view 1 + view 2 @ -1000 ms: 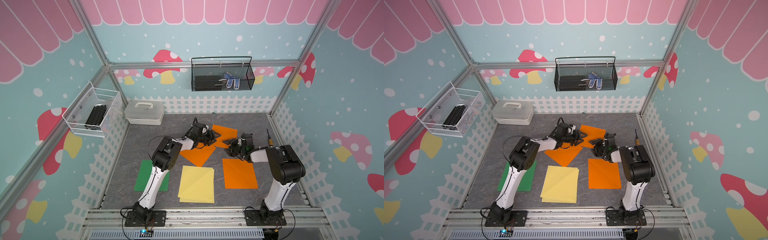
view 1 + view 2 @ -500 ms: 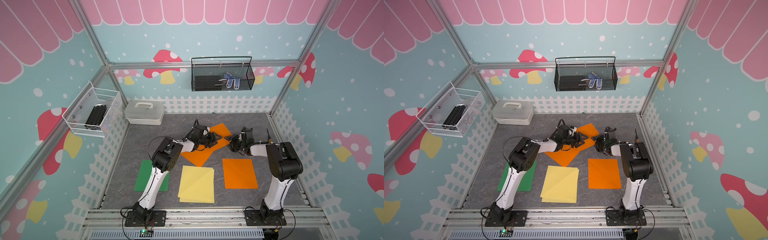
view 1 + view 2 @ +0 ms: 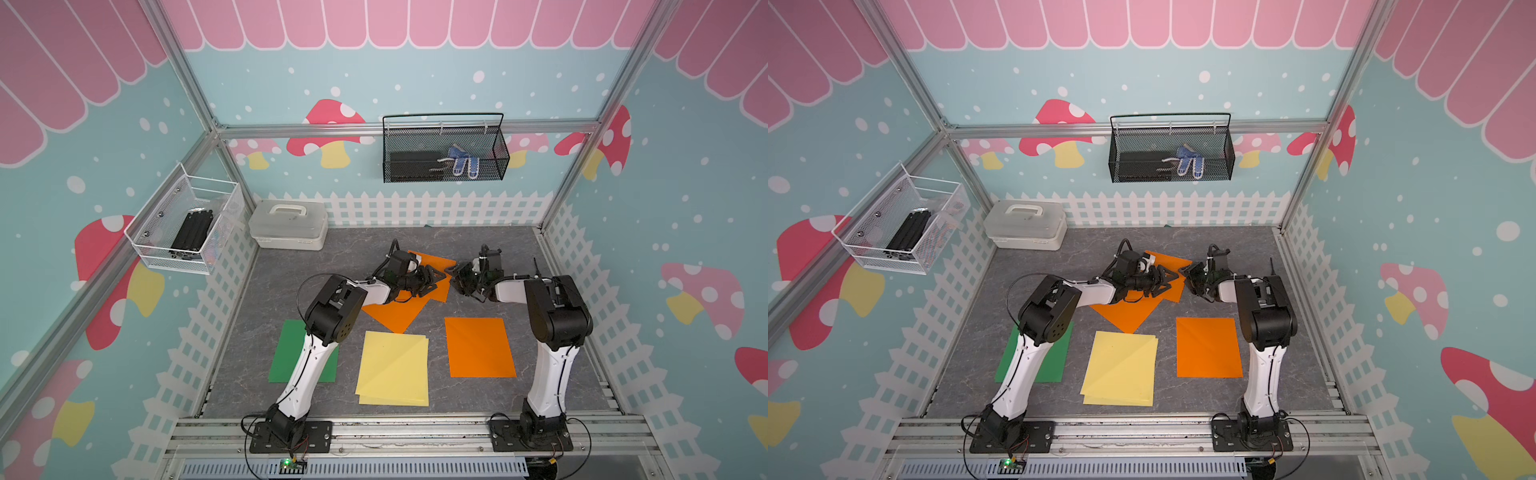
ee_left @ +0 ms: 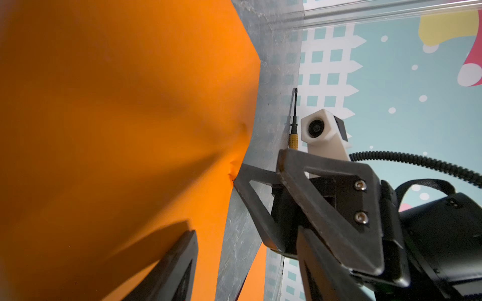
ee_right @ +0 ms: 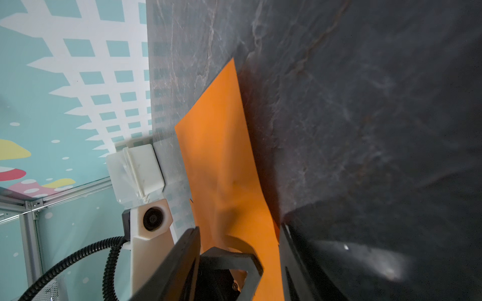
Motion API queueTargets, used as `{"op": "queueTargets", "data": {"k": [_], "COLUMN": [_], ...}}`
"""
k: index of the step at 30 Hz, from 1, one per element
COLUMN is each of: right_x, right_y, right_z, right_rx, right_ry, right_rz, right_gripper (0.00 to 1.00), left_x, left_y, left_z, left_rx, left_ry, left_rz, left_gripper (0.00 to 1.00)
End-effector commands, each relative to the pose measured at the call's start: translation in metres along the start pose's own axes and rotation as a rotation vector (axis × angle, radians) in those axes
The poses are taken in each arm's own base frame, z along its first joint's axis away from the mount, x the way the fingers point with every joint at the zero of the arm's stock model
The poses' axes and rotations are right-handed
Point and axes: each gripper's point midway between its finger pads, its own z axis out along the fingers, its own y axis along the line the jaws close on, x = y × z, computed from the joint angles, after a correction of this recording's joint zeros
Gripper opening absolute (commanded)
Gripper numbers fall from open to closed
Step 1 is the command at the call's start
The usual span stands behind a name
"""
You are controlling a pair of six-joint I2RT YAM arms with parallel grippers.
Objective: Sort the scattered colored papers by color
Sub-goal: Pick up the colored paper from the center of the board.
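both top views overhead, wrist views close, facing each other

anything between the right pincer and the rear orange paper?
Nothing visible. The right pincer is at the edge of the rear orange paper, with one jaw on either side of it. The left pincer sits over the same sheet from the opposite side, not between them.

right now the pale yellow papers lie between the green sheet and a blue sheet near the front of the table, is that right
Not quite: the sheet on that side is orange, not blue. In a top view the pale yellow papers lie between the green sheet and an orange sheet near the front of the table.
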Motion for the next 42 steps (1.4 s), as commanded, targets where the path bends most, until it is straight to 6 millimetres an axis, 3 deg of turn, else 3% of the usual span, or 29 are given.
{"op": "queueTargets", "data": {"k": [1, 7, 11, 14, 19, 23, 37, 42], "right_x": [0.015, 0.009, 0.005, 0.009, 0.013, 0.012, 0.012, 0.014], "right_y": [-0.034, -0.026, -0.022, -0.027, -0.034, -0.036, -0.051, -0.038], "right_z": [0.003, -0.013, -0.019, -0.014, -0.006, -0.002, 0.009, 0.013], "right_rx": [0.122, 0.199, 0.237, 0.255, 0.258, 0.278, 0.352, 0.261], "right_ry": [0.069, 0.086, 0.111, 0.158, 0.202, 0.233, 0.323, 0.312], "right_rz": [-0.016, -0.186, -0.245, -0.255, -0.260, -0.282, -0.334, -0.327], "right_gripper": [0.54, 0.56, 0.57, 0.58, 0.58, 0.58, 0.56, 0.55], "left_x": [0.001, -0.027, -0.049, -0.061, -0.080, -0.081, -0.060, -0.057], "left_y": [-0.006, -0.037, -0.033, -0.022, 0.025, 0.047, 0.078, 0.083], "left_z": [-0.004, -0.027, -0.046, -0.057, -0.077, -0.082, -0.066, -0.065], "left_rx": [-0.046, -0.137, -0.147, -0.157, -0.228, -0.278, -0.357, -0.364], "left_ry": [0.016, 0.019, -0.021, -0.033, -0.069, -0.063, 0.011, 0.018], "left_rz": [0.011, 0.179, 0.175, 0.161, 0.091, 0.076, 0.050, 0.044], "left_gripper": [0.65, 0.65, 0.65, 0.65, 0.65, 0.65, 0.65, 0.65]}}
